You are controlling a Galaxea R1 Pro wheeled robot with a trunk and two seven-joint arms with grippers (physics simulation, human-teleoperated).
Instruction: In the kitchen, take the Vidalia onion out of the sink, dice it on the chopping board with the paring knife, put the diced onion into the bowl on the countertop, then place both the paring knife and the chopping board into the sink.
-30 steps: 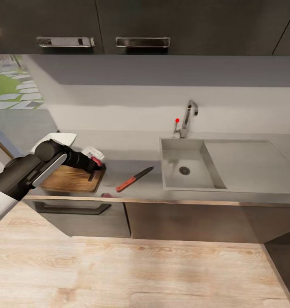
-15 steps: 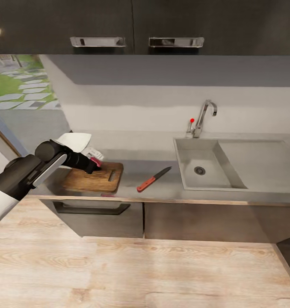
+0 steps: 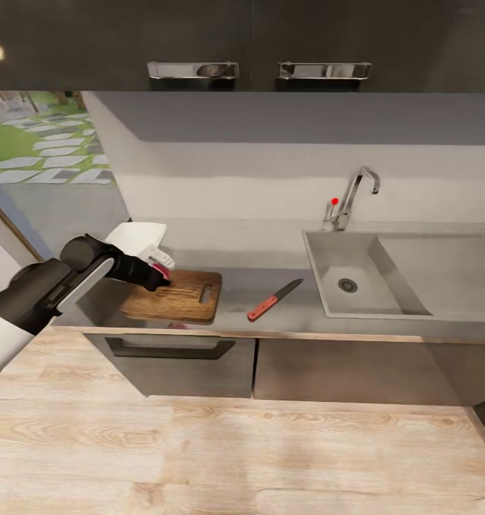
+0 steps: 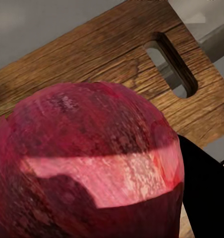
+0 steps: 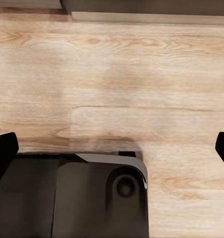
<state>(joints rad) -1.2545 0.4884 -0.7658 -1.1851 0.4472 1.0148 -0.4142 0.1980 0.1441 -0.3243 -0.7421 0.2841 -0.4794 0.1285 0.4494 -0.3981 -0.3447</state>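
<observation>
Left pincer [image 3: 159, 277] is pinching the onion [image 4: 89, 163] right over the board [image 3: 174, 297]. I'd lower it mid-board, away from the slot, then let go gently.

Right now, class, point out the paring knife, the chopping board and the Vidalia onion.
paring knife [image 3: 262, 308]: head view, on its red-orange handle.
chopping board [image 3: 182, 300]: head view, on its bare wooden middle.
Vidalia onion [image 4: 92, 163]: left wrist view, on its reddish skin.
</observation>
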